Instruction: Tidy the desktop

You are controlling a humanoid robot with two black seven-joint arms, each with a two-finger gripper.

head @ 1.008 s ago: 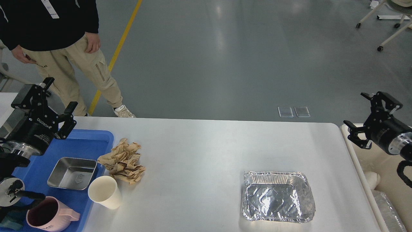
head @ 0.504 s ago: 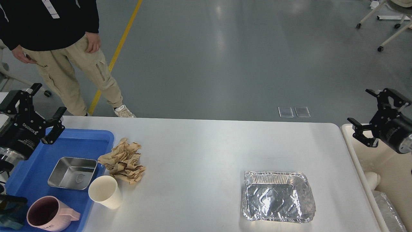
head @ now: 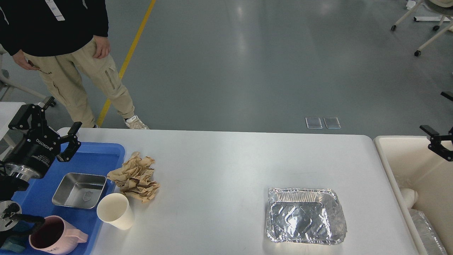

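The white desktop fills the lower view. On it lie a crumpled brown paper at the left, a cream paper cup standing just in front of it, and an empty foil tray at the front right. My left gripper is open and empty, raised above the far left corner of the blue tray. My right gripper is open and empty at the right edge of the view, above the cream bin; most of it is cut off.
The blue tray holds a square steel dish and a pink mug. The bin holds a clear plastic container. A person stands beyond the table's far left corner.
My right gripper has moved right until it is mostly out of view. My left gripper swung left and then back right. The things on the desktop have not moved.
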